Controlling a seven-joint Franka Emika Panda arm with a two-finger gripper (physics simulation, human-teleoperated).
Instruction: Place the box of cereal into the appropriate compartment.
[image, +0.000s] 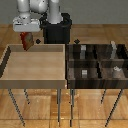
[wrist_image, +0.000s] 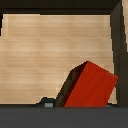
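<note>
I see the gripper (image: 27, 36) up at about 10 o'clock in the exterior view, above the far corner of the light-wood tray (image: 10, 55) on that view's left. The box of cereal (image: 28, 41) hangs tilted between the fingers, clear of the tray floor, so I read the hand as closed on it. In the wrist view the box of cereal (wrist_image: 90, 87) is a tilted red slab with a dark side face, with the pale tray floor (wrist_image: 45, 55) behind it. Finger contact itself is hidden there. The divided bin (image: 70, 62) sits at 3 o'clock, just beside the tray. The compartment (image: 111, 53) with the tallest grey block (image: 114, 48) is its far cell, around 2 o'clock, well apart from the box.
</note>
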